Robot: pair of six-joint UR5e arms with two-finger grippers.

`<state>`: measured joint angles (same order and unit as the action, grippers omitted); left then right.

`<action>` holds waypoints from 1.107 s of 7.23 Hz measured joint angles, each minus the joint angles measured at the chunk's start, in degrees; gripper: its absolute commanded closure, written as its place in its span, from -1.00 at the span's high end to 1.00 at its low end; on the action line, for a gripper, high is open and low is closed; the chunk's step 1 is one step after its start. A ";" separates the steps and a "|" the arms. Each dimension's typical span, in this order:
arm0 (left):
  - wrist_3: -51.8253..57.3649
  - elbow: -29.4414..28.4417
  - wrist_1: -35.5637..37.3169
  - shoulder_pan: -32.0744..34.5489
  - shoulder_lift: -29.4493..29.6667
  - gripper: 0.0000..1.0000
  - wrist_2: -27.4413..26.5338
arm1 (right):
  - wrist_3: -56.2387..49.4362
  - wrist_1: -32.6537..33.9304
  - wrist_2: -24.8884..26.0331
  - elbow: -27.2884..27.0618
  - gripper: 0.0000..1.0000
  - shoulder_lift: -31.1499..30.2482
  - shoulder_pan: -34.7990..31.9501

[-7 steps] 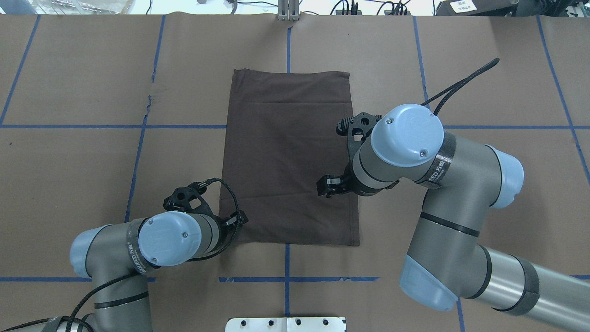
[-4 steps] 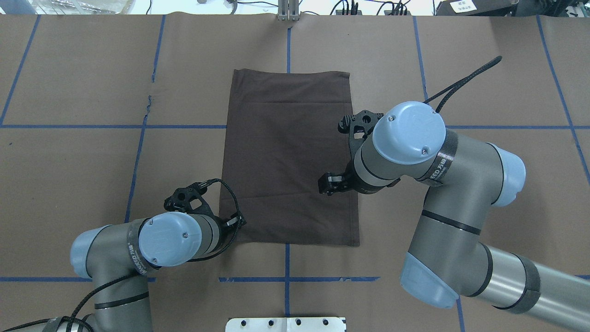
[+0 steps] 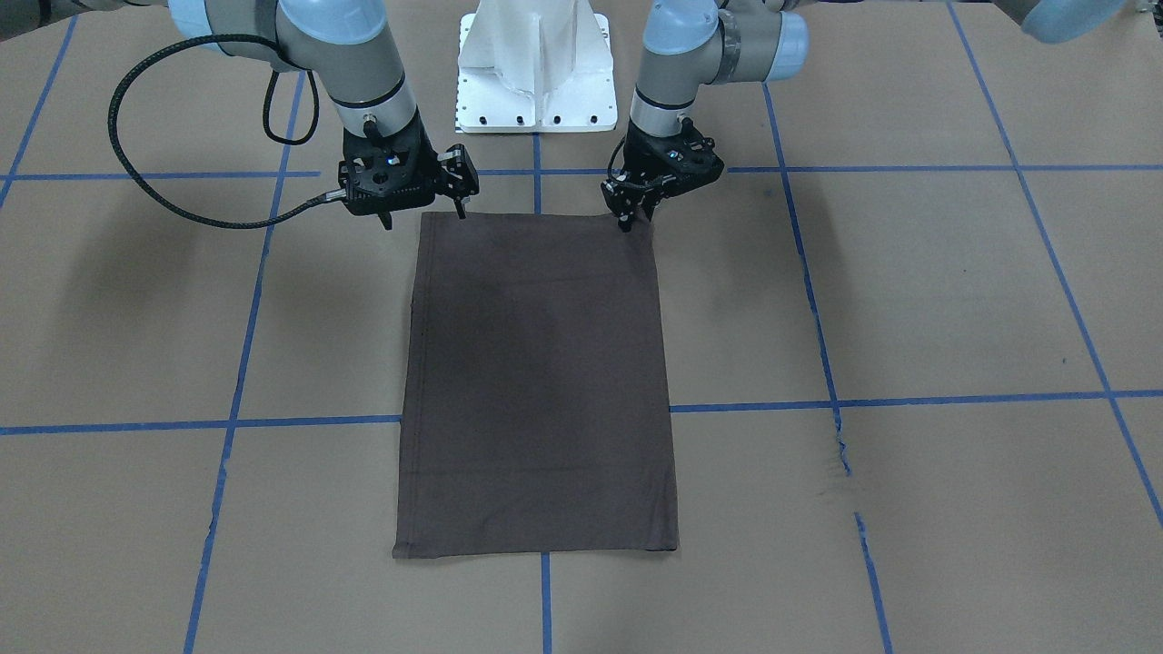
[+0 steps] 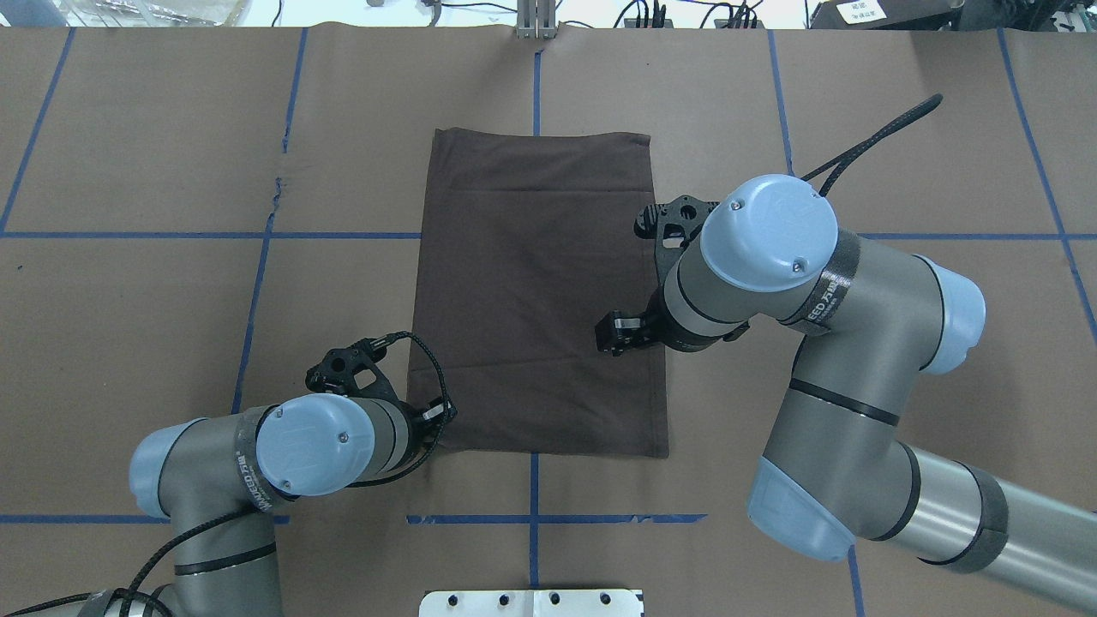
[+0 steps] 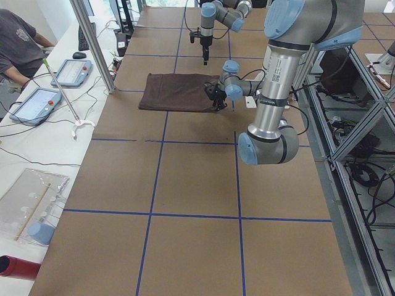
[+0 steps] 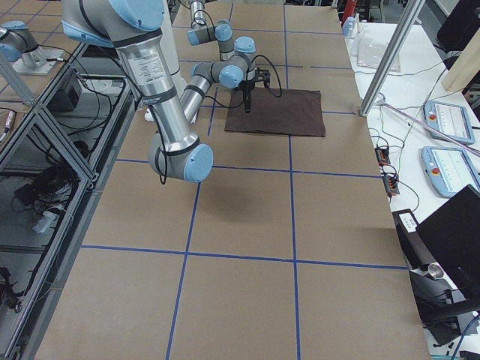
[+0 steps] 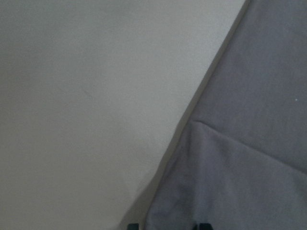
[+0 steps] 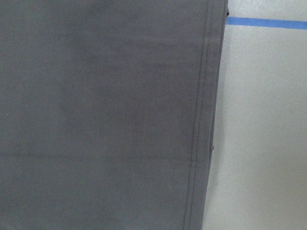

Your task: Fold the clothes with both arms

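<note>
We find the T-shirt (image 4: 531, 291) lying flat at the middle of the table (image 4: 128, 343), already narrowed to a long rectangle with sleeves and collar out of sight. Over the last second the right arm's wrist has shifted slightly up and to the right in the overhead view; whether that is a lift or a forward reach we cannot tell. The left arm has barely moved, having crept only a touch closer to its corner. The right gripper (image 3: 423, 211) hangs with its jaws wide apart and empty above the robot-side edge of the shirt, near that edge's right corner. Its wrist camera shows only the stitched hem (image 8: 199, 120) and bare table beside it. The left gripper (image 3: 634, 216) stands low at the other robot-side corner, its jaws part-open. Both fingertips show at the bottom edge of its wrist view, with the cloth edge running between the tips, and nothing appears clamped. We judge that the left arm is settling onto its near corner, with the right still held above the shirt, for a lengthwise halving fold, and that no grasp is yet made.
</note>
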<state>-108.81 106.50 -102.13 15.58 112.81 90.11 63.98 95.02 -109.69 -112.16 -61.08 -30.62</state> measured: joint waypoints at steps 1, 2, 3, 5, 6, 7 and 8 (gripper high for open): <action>0.05 0.06 0.00 -0.05 -0.01 -1.00 -0.02 | 0.00 -0.01 -0.08 0.00 1.00 0.00 -0.08; 0.07 0.07 0.00 -0.08 -0.03 -1.00 -0.02 | 0.00 -0.01 -0.13 0.01 1.00 0.00 -0.10; 0.13 0.20 0.02 -0.09 -0.04 -1.00 -0.02 | 0.02 0.01 -0.15 0.01 1.00 0.01 -0.11; 2.30 0.93 0.02 -0.02 0.04 -1.00 0.11 | 2.80 -0.01 -0.43 -0.03 1.00 0.03 0.01; 3.41 1.40 0.01 0.02 0.09 -1.00 0.18 | 7.36 -0.24 -0.87 -0.09 1.00 0.11 0.46; 3.94 1.86 0.00 0.04 0.14 -1.00 0.24 | 13.83 -1.53 -0.91 -0.03 1.00 0.13 1.66; 4.17 2.14 0.00 0.05 0.28 -1.00 0.29 | 21.20 -3.47 0.34 0.16 1.00 -0.05 3.77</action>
<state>-104.63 108.64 -102.13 15.64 113.08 90.40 85.18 91.54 -109.36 -112.00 -61.14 -26.85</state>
